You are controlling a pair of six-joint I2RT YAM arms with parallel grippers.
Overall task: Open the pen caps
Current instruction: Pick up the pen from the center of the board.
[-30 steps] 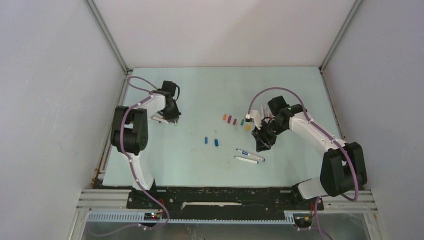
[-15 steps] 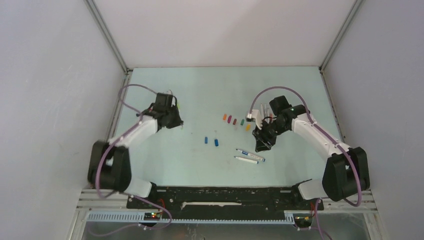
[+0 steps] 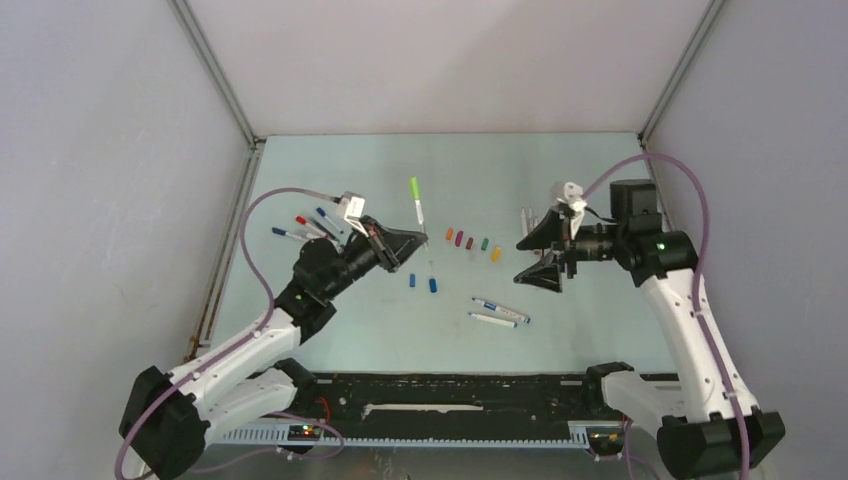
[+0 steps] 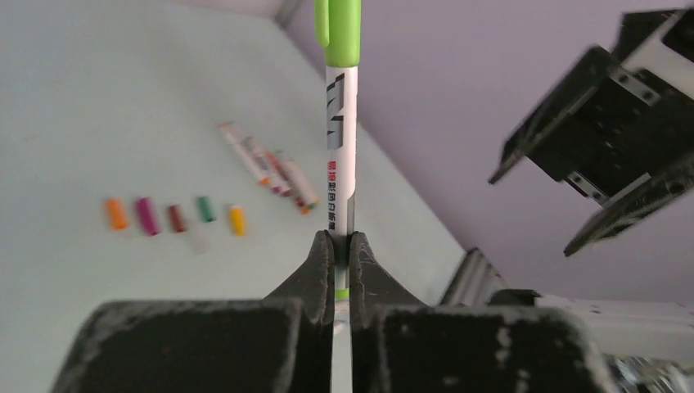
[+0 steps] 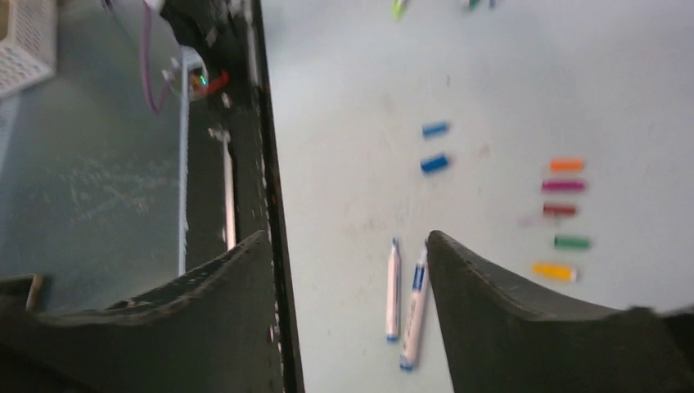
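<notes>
My left gripper (image 3: 422, 240) is shut on the lower barrel of a white pen (image 4: 341, 147), held above the table mid-workspace. The pen's bright green cap (image 4: 342, 29) is on and points away from the fingers; it also shows in the top view (image 3: 414, 188). My right gripper (image 3: 517, 263) is open and empty in the air, facing the left gripper with a gap between them. Loose caps lie in a row: orange (image 3: 449, 234), magenta (image 3: 459, 238), dark red (image 3: 469, 243), green (image 3: 484, 243), yellow (image 3: 495, 254). Two blue caps (image 3: 412, 280) lie nearer.
Two uncapped blue pens (image 3: 498, 313) lie on the table below the right gripper and show between its fingers (image 5: 414, 307). Capped red and blue pens (image 3: 305, 226) lie at the left. Several uncapped barrels (image 3: 526, 218) lie to the right of the cap row. Grey walls enclose the table.
The left arm swung from the pens at the far left to the middle, carrying the green-capped pen up. The right gripper rose off the table and turned towards the left one.
</notes>
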